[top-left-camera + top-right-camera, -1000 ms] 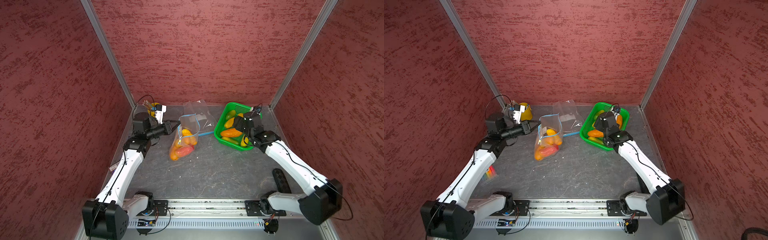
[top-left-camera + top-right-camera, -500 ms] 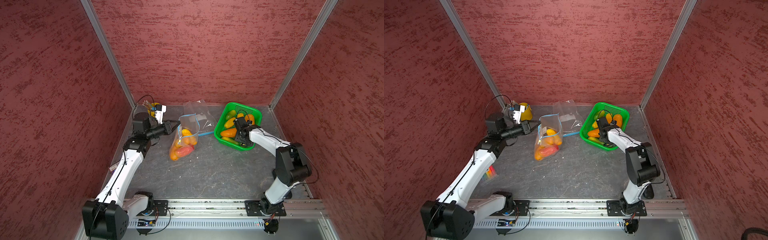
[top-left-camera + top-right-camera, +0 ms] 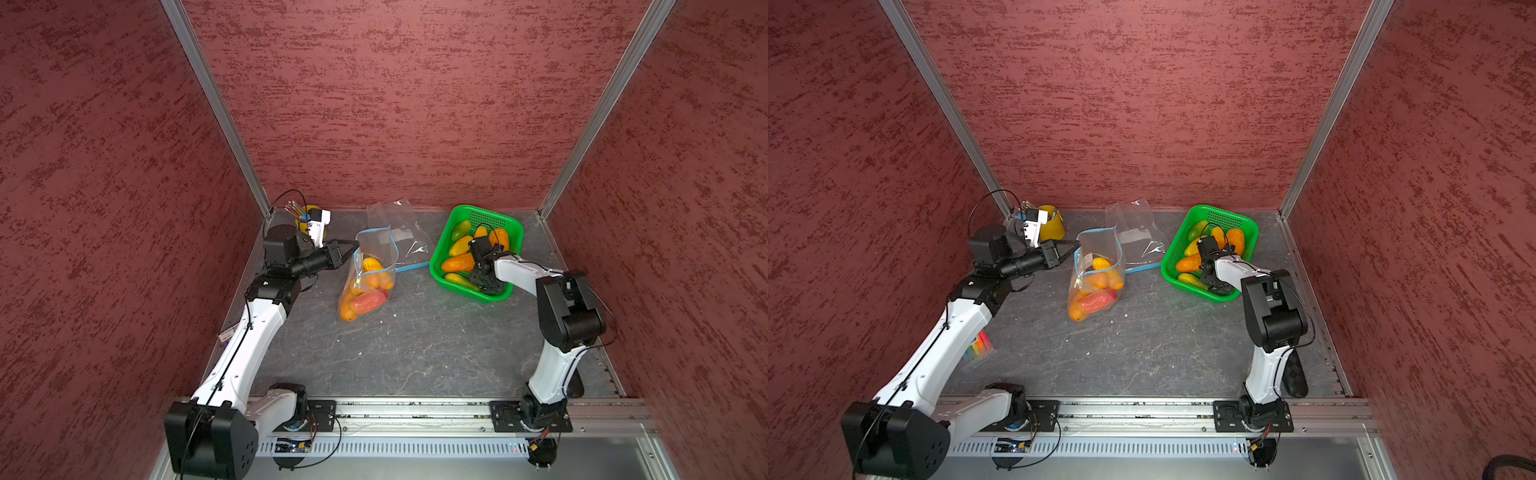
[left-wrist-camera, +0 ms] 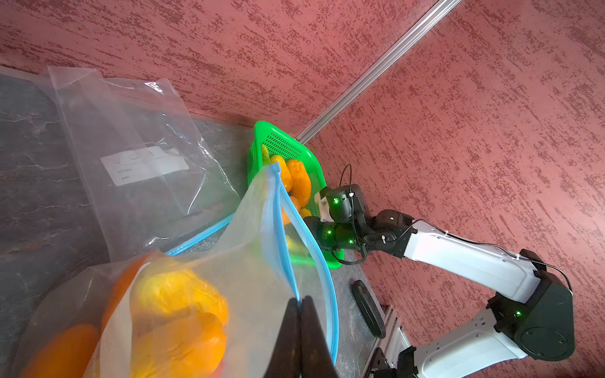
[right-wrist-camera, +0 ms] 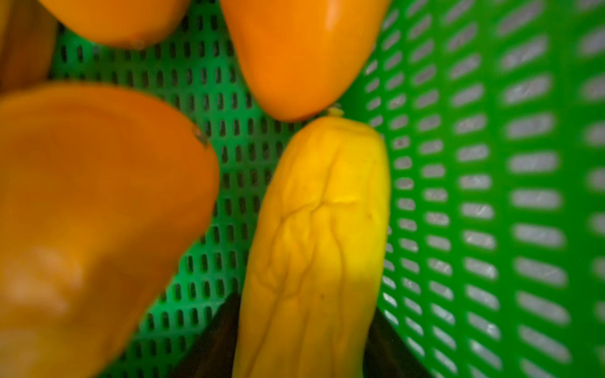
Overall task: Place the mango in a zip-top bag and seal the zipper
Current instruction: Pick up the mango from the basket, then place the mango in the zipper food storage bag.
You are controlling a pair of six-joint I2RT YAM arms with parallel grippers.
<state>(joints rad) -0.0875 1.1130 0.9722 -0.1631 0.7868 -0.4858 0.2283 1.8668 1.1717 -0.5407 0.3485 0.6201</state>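
The yellow mango (image 5: 314,245) lies in the green basket (image 5: 491,196), hemmed between the basket's wall and orange mangoes (image 5: 98,196), one touching its tip. The right gripper (image 5: 304,307) straddles it, a finger close on each side; whether they press it I cannot tell. Well apart on the table (image 3: 415,353), the left gripper (image 4: 299,306) pinches the blue rim of the zip-top bag (image 3: 368,282), its mouth open, fruit inside. An empty bag (image 3: 401,232) lies flat between them

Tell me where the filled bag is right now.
In both top views the filled bag stands toward the back, left of the basket, its rim pinched by the left gripper; an empty bag lies behind it.
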